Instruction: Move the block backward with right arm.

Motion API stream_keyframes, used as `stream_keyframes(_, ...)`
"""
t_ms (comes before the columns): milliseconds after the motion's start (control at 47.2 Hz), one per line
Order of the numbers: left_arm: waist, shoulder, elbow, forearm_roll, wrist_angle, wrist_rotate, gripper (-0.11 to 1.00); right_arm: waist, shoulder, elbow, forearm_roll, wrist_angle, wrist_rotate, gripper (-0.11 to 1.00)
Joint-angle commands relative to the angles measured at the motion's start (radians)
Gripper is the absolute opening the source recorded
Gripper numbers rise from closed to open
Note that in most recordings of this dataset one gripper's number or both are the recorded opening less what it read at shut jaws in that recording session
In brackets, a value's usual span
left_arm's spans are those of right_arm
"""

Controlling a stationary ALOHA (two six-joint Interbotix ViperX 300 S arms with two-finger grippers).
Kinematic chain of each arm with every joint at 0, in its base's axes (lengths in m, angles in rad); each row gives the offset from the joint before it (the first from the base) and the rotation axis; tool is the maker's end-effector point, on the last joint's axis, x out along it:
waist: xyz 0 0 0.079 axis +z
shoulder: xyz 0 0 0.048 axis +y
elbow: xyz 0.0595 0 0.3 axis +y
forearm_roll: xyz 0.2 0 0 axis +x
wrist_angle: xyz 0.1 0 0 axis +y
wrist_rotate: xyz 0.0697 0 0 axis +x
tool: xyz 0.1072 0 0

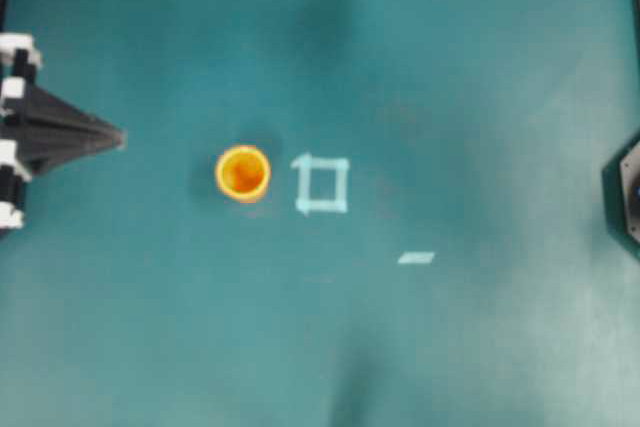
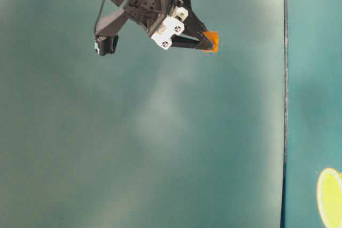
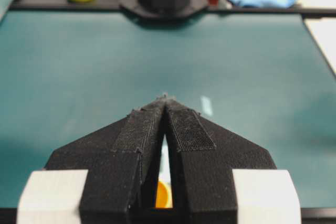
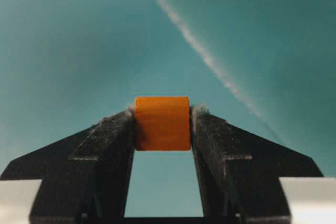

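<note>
At the left rim of the teal table, the left gripper rests with its black fingers pressed together, holding nothing, parked so the middle stays free. Ahead of its tips stands the round yellow-orange cup, and just beyond that the pale tape square outline, with a short tape strip further right. Up at the far edge, the right gripper is clamped on the small orange cube block, pinched at the fingertips. Judging by the views, it seems lifted clear; bare mat surrounds it, leaving room to set down.
</note>
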Motion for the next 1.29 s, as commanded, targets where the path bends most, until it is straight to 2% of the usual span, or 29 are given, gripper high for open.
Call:
stream_keyframes(0, -0.002, 0.002, -0.031, 0.003, -0.005, 0.002, 0.0, -0.026, 0.005, -0.044, -0.003, -0.009, 0.003, 0.41)
stream_keyframes(318, 0.0, 0.002, -0.031, 0.003, -0.005, 0.002, 0.0, -0.086, 0.038, -0.089, -0.003, -0.015, 0.005, 0.41)
stream_keyframes(1270, -0.002, 0.002, -0.031, 0.003, -0.005, 0.002, 0.0, -0.087, 0.038, -0.089, -0.003, -0.015, 0.008, 0.41)
